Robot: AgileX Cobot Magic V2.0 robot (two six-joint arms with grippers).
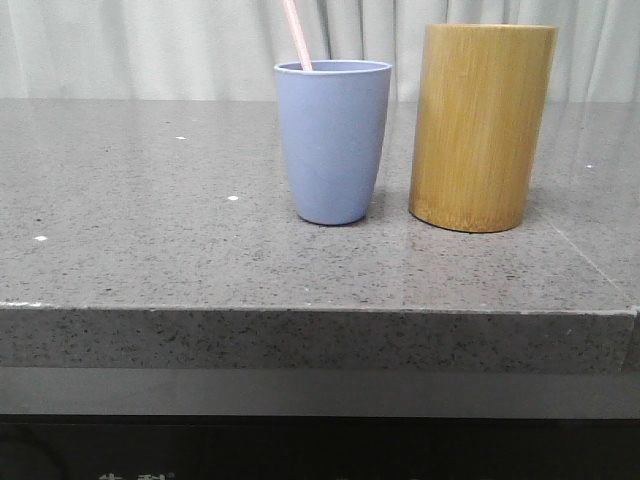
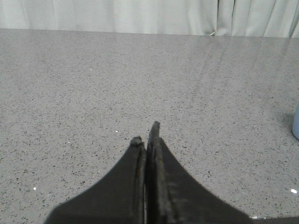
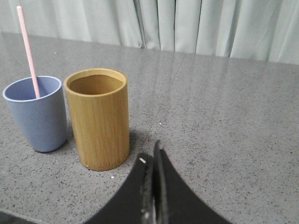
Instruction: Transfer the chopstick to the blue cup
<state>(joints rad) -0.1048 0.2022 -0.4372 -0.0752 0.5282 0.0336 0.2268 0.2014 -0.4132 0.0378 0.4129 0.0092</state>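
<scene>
A pale blue cup (image 1: 333,140) stands upright on the grey stone table, left of a taller tan bamboo cylinder (image 1: 482,125). A pale-pink chopstick (image 1: 297,34) stands inside the cup, leaning on its rim; its top runs out of the front view. The right wrist view shows the cup (image 3: 38,113), the chopstick (image 3: 28,51) and the empty-looking cylinder (image 3: 98,119). My right gripper (image 3: 152,154) is shut and empty, on the side of the cylinder away from the cup. My left gripper (image 2: 146,134) is shut and empty over bare table; a sliver of the cup (image 2: 296,122) shows at the frame edge.
The table's front edge (image 1: 320,312) runs across the front view. Pale curtains (image 1: 150,45) hang behind the table. Small white specks (image 1: 232,198) lie on the tabletop.
</scene>
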